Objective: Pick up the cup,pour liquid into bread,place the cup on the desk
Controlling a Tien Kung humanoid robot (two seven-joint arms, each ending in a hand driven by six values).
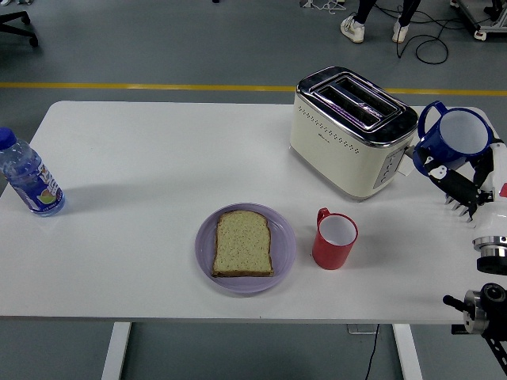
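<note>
My right hand (pixel 459 178) comes in from the right edge and is shut on a blue cup (pixel 453 140) with a white inside. It holds the cup nearly upright, just right of the toaster. A slice of bread (pixel 243 243) lies on a purple plate (pixel 283 253) at the table's front middle. A red cup (pixel 334 238) stands upright right of the plate. The left arm is out of view.
A cream toaster (pixel 345 131) stands at the back right. A water bottle with a blue cap (pixel 28 176) stands at the left edge. A person's feet (pixel 372 28) show on the floor beyond the table.
</note>
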